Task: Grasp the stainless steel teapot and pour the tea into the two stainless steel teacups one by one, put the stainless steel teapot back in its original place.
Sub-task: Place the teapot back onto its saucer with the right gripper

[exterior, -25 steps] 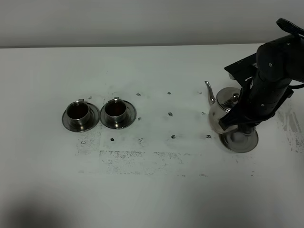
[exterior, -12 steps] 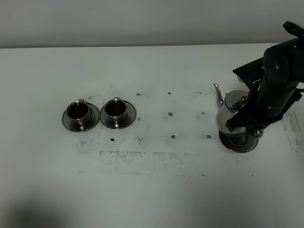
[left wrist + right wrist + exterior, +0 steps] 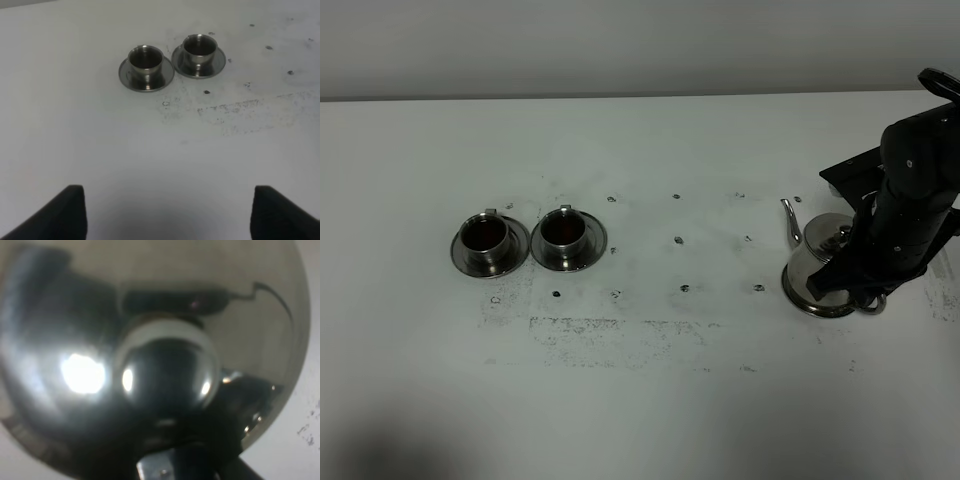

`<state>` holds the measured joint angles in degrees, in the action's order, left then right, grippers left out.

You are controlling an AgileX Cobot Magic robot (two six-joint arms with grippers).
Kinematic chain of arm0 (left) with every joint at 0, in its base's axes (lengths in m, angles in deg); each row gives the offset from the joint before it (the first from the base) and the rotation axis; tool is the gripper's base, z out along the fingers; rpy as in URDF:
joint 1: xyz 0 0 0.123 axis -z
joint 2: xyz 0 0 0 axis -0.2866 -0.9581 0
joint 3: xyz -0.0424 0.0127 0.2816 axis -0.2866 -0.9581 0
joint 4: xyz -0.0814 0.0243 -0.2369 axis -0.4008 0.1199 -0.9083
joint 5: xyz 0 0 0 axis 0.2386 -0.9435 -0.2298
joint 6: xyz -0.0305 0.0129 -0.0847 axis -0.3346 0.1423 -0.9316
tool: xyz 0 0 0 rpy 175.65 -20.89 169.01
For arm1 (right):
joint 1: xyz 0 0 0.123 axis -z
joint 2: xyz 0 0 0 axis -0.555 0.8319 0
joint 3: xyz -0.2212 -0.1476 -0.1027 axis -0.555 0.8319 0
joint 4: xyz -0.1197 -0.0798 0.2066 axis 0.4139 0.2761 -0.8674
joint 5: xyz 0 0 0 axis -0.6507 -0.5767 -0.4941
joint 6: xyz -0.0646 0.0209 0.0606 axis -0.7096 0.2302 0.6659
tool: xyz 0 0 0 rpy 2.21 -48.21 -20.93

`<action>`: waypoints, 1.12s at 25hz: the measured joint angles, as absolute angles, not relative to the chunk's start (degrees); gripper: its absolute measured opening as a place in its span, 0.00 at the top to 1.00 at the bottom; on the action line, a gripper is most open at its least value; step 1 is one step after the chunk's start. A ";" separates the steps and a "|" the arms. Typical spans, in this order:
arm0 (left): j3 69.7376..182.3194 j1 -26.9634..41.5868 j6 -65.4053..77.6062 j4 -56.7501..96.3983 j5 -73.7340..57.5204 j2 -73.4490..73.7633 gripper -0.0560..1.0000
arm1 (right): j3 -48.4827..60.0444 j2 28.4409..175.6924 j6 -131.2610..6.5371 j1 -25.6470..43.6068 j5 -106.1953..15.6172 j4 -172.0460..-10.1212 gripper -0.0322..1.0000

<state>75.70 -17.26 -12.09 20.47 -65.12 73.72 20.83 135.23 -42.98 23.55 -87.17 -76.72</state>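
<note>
Teapot (image 3: 812,262) sits on its round base (image 3: 817,300), well right of the two tea-filled teacups (image 3: 558,232); right gripper (image 3: 852,283) is clamped on its handle, while left gripper's fingers (image 3: 70,210) gape, holding nothing.

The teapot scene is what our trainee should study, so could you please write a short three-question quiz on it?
1. True or false: the teapot stands right of both teacups.
2. What holds the teapot? A) left gripper B) right gripper C) nothing
3. Fill in: each teacup sits on a round steel ____.

Key: 1 true; the left teacup and right teacup stand far to its left. 2 B. 3 saucer.
</note>
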 joint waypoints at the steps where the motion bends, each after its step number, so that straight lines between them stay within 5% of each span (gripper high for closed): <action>1: 75.70 -17.26 -12.09 20.47 -65.12 73.72 0.33 | 20.83 135.16 -42.97 23.55 -87.05 -76.69 0.81; 19: 75.70 -17.26 -11.96 20.47 -65.12 73.72 0.33 | 20.88 133.81 -43.18 23.55 -84.65 -78.18 0.80; 28: 75.70 -17.26 -11.96 20.47 -65.12 73.72 0.33 | 20.88 132.65 -43.13 23.55 -84.18 -78.37 0.65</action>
